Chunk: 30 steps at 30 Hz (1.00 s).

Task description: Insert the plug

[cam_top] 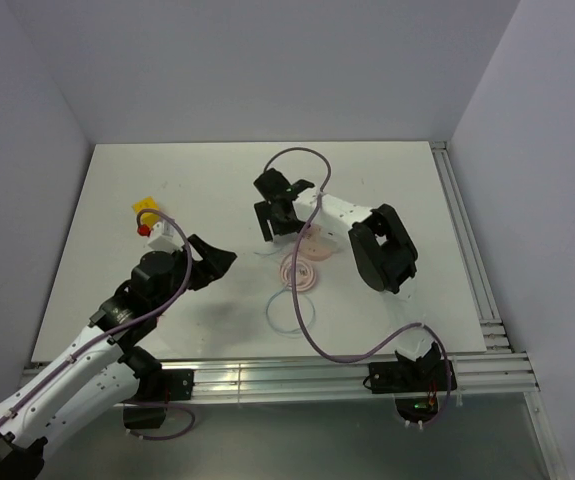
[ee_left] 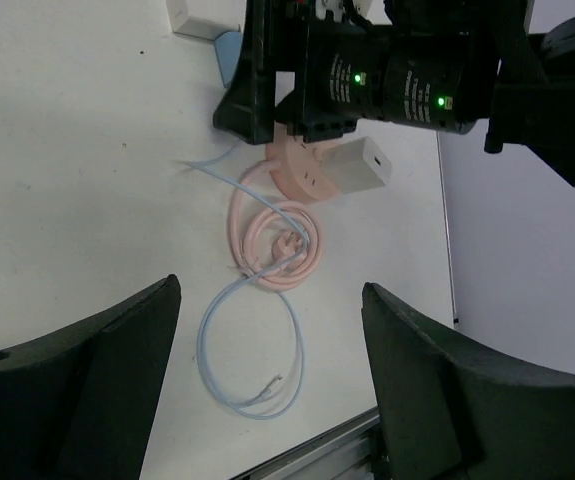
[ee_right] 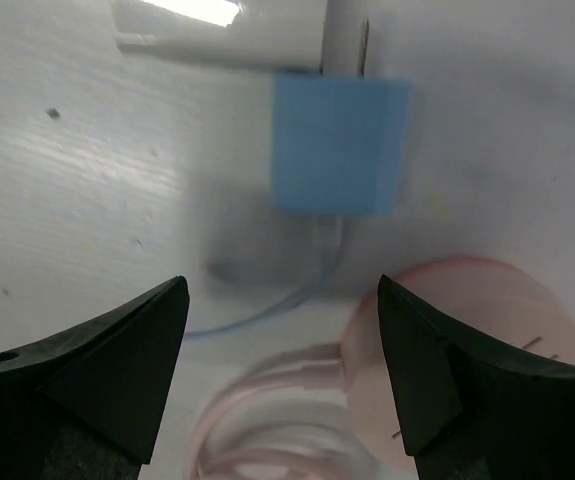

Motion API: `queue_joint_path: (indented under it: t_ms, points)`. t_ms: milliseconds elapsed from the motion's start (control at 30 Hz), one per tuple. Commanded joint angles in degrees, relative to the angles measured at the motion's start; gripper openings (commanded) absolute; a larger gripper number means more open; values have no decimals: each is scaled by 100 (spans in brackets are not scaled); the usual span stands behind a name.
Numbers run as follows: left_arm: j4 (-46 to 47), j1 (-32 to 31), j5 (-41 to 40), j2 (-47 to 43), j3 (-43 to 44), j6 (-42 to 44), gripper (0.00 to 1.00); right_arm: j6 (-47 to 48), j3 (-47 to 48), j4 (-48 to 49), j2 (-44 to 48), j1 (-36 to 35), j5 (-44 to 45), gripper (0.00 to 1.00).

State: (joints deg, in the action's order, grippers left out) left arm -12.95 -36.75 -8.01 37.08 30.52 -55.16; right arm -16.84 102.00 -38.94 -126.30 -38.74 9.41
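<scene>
Hovering over plug (ee_right: 339, 145) beside adapter (ee_right: 217, 35) edge, right gripper (ee_right: 282, 300) wide, left gripper (ee_left: 269, 290) wide

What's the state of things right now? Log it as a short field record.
plug: light blue, lying on the table beside a white block, not held
cable: thin, looping, crossing the pink coil
right tool: open, empty, plug just ahead of it
left tool: open, empty, facing the coil
</scene>
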Motion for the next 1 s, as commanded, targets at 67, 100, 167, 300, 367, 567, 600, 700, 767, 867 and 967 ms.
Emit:
queue_joint_path:
  t_ms: [67, 100, 167, 300, 367, 567, 600, 700, 767, 867, 967]
  points:
    - [364, -16, 133, 115, 94, 101, 78, 14, -757, 246, 790, 33, 315, 83]
    - [346, -7, 142, 124, 103, 102, 78, 14, -943, 342, 896, 25, 272, 83]
    - [363, -7, 124, 80, 68, 93, 78, -30, -1355, 466, 1168, 42, 254, 83]
    - [451, -16, 194, 18, 24, 75, 78, -100, -2007, 650, 1738, 42, 325, 84]
    - [451, -7, 256, 18, 41, 93, 77, -100, -2357, 695, 1907, 51, 447, 84]
    - [451, -7, 344, 54, 68, 154, 77, -135, -2518, 712, 2145, 200, 369, 84]
    - [451, -16, 353, 54, 76, 154, 77, -118, -2431, 738, 2127, 192, 238, 84]
    - [390, -7, 362, 80, 129, 207, 78, -65, -1922, 879, 1874, 200, 27, 83]
    - [364, -7, 370, 115, 182, 268, 77, -47, -1360, 897, 1627, 200, -27, 81]
    - [346, -7, 397, 124, 217, 330, 77, -4, -674, 818, 1074, 200, -141, 81]
    - [355, -7, 414, 107, 235, 391, 77, 14, -216, 739, 634, 200, -115, 83]
